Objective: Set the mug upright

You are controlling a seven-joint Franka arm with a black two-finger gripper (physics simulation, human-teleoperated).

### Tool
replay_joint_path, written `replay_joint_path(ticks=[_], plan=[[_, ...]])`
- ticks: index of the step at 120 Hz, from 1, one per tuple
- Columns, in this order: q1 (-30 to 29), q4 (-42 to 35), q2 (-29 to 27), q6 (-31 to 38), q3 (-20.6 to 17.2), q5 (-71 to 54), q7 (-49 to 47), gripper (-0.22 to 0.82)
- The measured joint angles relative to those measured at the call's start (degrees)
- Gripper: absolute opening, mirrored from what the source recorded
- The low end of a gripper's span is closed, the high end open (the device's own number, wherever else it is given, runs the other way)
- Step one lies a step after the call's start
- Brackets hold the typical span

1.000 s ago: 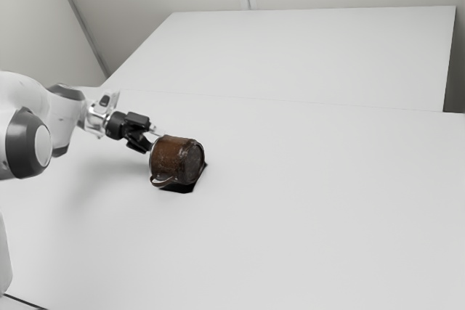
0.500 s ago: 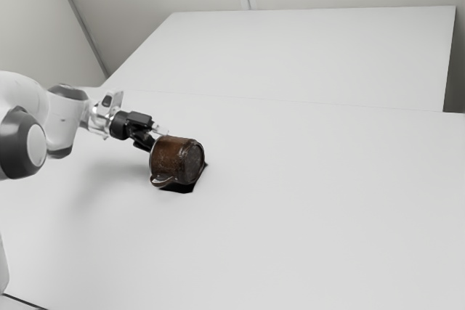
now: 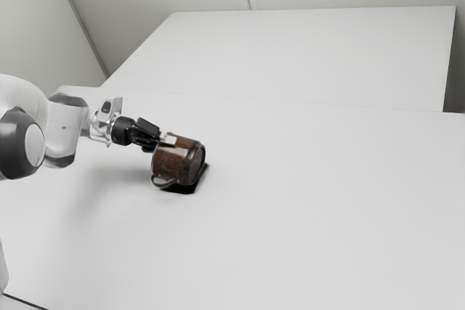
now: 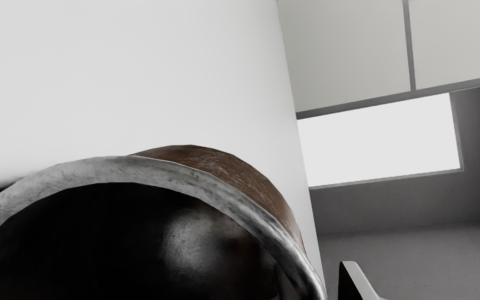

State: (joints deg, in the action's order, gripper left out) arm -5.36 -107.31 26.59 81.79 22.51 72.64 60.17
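Your gripper (image 3: 165,141) has its jaws parted, one finger (image 4: 357,281) just outside the mug (image 3: 177,162) with a gap and no hold visible, while that mug lies on its side on the table (image 3: 312,215), so standing it upright remains.

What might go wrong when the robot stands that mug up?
The mug lies on its round side, so a bump might roll it across the table. The claw is up by the rim, so it may slip off. The handle sticks out low and might catch.
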Motion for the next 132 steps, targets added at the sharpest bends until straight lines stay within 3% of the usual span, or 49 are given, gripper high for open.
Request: replay_joint_path(ticks=[33, 57, 77, 97, 115, 132], plan=[[0.0, -1.0, -0.3, 0.4, 0.0, 0.7, 0.4, -0.15], [1.0, -1.0, -4.6, 4.0, 0.0, -1.0, -0.4, -0.17], [4.4, -1.2, -10.4, 14.5, 0.0, -9.5, -6.2, -0.17], [13.2, -10.2, -19.1, 31.0, -0.3, -22.6, -17.3, -0.17], [18.5, -15.3, -21.9, 42.4, 0.4, -32.2, -27.9, -0.17], [21.6, -16.2, -22.3, 48.3, 1.6, -41.1, -37.8, -0.17]])
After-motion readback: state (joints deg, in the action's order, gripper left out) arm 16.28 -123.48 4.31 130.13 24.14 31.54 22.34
